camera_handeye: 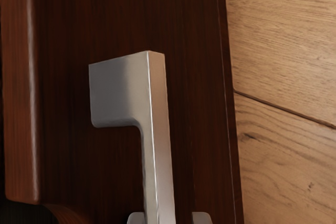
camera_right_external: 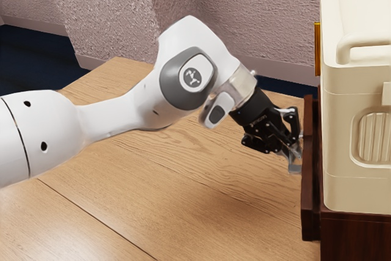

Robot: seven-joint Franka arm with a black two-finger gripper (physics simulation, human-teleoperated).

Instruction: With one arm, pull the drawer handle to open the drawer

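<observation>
Clearly, the move depends on how the drawer handle (camera_handeye: 160, 140) lies between the two fingertips of the claw (camera_handeye: 168, 217). In the wrist view, the claw stands rather wide, with one tip on each side of the metal bar; one side seems very near the bar, and on the other side I see a gap, so it is not yet a grip. The long axis of the handle runs along the dark wooden drawer front (camera_right_external: 310, 206), and the fingers come across this axis, which looks suitable. In the exterior view, the handle is at the right of the frame, near mid-height, and the white arm (camera_right_external: 116, 114) reaches it over the desk (camera_right_external: 232, 212). I judge that the claw should close first, then pull toward the exterior view's left, straight away from the cabinet (camera_right_external: 354, 236). If it pulls without closing, it could slip off.
</observation>
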